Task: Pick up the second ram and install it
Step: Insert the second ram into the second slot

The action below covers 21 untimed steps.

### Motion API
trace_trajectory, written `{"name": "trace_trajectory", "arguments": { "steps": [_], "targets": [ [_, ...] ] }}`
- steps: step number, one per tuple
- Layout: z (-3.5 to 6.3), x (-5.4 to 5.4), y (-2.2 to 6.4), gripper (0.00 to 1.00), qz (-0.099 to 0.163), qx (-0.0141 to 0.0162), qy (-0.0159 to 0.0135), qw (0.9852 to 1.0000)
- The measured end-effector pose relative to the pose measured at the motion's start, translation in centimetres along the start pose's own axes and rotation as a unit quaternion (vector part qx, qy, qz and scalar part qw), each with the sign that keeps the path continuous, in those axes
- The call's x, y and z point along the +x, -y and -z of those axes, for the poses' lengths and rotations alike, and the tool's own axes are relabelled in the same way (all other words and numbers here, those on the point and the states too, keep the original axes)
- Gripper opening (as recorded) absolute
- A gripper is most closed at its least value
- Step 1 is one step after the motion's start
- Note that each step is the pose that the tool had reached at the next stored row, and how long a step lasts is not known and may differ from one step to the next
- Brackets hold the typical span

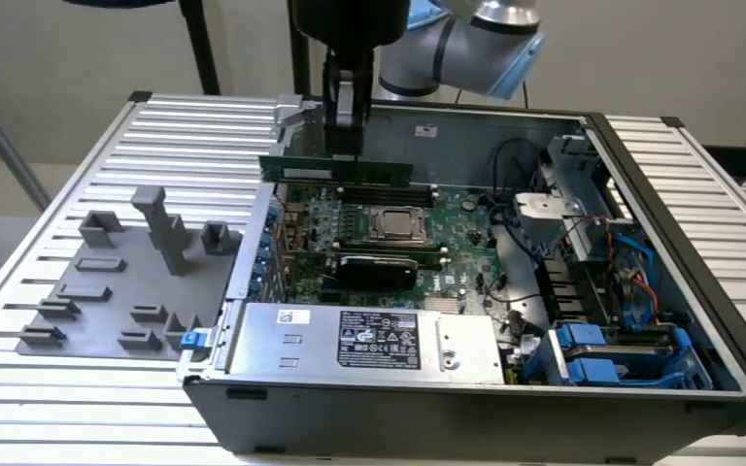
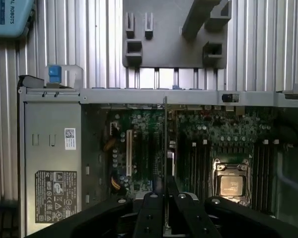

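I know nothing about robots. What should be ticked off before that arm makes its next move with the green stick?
1. End effector closed on the second ram: ok.
2. Ram held over the motherboard, inside the case: ok.
3. Ram lined up with its slot: cannot tell.
4. Ram seated in its slot: not yet.
5. End effector apart from the processor socket: ok.
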<state>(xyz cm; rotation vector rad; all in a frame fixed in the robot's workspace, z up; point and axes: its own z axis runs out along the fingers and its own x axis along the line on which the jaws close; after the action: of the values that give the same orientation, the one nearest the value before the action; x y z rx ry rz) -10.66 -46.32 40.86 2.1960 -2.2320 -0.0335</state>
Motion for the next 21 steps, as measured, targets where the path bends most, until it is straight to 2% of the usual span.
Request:
{"name": "trace_trajectory", "arguments": {
  "steps": [11,15,21],
  "targets": [
    [-1.91,-2.5,4.74,0.0,0.0,0.0,0.0,1.0],
    [-2.62,-3.8,5.7,0.0,0.0,0.0,0.0,1.0],
    [-3.71,-5.8,6.67,0.0,0.0,0.0,0.0,1.0]
  ]
}}
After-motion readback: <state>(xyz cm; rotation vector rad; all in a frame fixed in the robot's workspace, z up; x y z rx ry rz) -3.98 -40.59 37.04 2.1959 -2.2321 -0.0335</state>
